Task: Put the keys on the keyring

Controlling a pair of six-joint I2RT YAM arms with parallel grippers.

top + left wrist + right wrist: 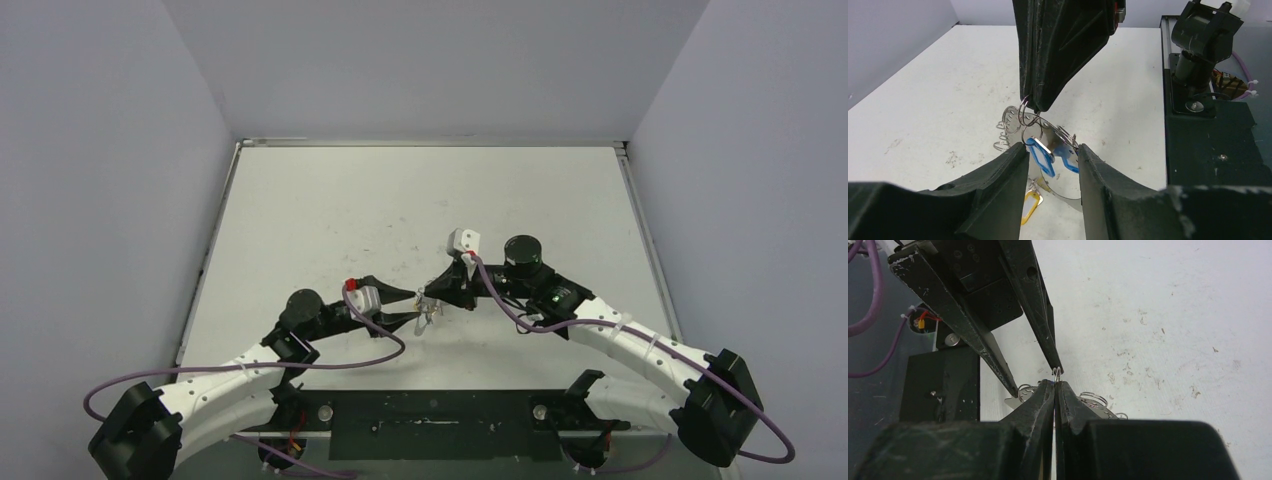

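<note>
Both arms lean in and meet over the near middle of the white desk (330, 200), tips almost nose to nose.

The right fingers (1040, 400) are pressed flat together. A thin silvery wire pokes out just above their tips, and it looks to be the keyring (1057, 371). Seen from the left wrist, those same fingers come down from above and pinch the wire at the top of the bunch. A bright metal arc curves away underneath.

The left fingers (1008, 170) stand apart, one on each side of the bunch. Two blue keys (1040, 159) hang in the gap between them, side by side, and they fill most of it. I cannot tell whether the fingers actually press on those blue heads or only flank them. From the right wrist, one left fingertip sits right against the pinched wire and the other is off to the side.

Lower down a yellow key (1030, 206) dangles beside the metal arc. Several small wire rings (1008, 119) cluster at the top of the bunch. Whether the lowest pieces touch the desk I cannot make out.
</note>
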